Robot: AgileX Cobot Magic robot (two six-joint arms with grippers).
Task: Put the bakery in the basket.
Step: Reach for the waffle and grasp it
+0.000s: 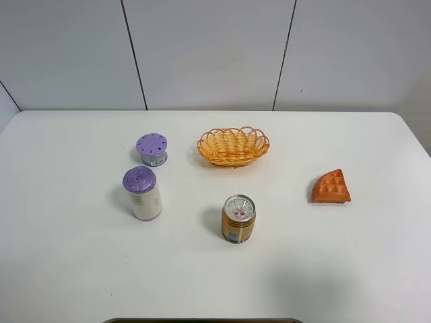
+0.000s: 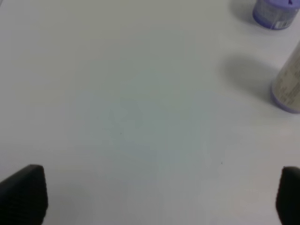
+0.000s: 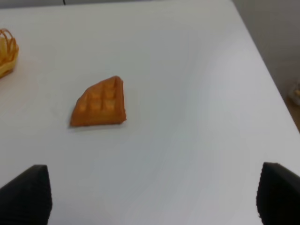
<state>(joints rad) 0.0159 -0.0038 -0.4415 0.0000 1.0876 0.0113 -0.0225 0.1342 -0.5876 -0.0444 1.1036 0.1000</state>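
Observation:
The bakery, an orange-brown wedge waffle with square dimples, lies on the white table at the right. It also shows in the right wrist view, ahead of my right gripper, whose black fingertips stand wide apart and empty. The orange-yellow wicker basket sits at the table's centre back, empty; its rim shows in the right wrist view. My left gripper is open and empty over bare table. Neither gripper shows in the high view.
A metal can with an orange label stands at front centre. A tall white jar with a purple lid and a short purple jar stand at the left; both appear in the left wrist view. The table's right edge is near the waffle.

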